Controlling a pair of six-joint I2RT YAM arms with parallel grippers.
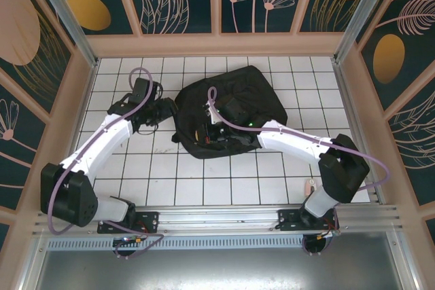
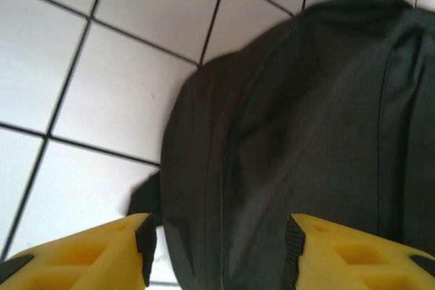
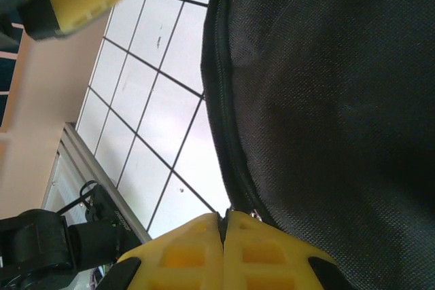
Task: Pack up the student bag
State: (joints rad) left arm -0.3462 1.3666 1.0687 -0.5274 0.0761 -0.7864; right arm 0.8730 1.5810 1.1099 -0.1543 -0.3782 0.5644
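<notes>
Right end effector (image 3: 223, 227): clenched, jaws pressed flat together at the zipper line (image 3: 219, 100), probably to work the zip.
Left end effector (image 2: 219, 249): released, jaws apart, just short of the rounded edge, seemingly ready to steady fabric.
Student bag (image 1: 268, 89): flat beneath and ahead of both, on the white-tiled desk (image 1: 204, 181).

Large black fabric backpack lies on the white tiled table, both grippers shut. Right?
Not quite. The left gripper is open, its yellow fingers apart over the large black fabric backpack, per the left wrist view. The right gripper is shut.
</notes>
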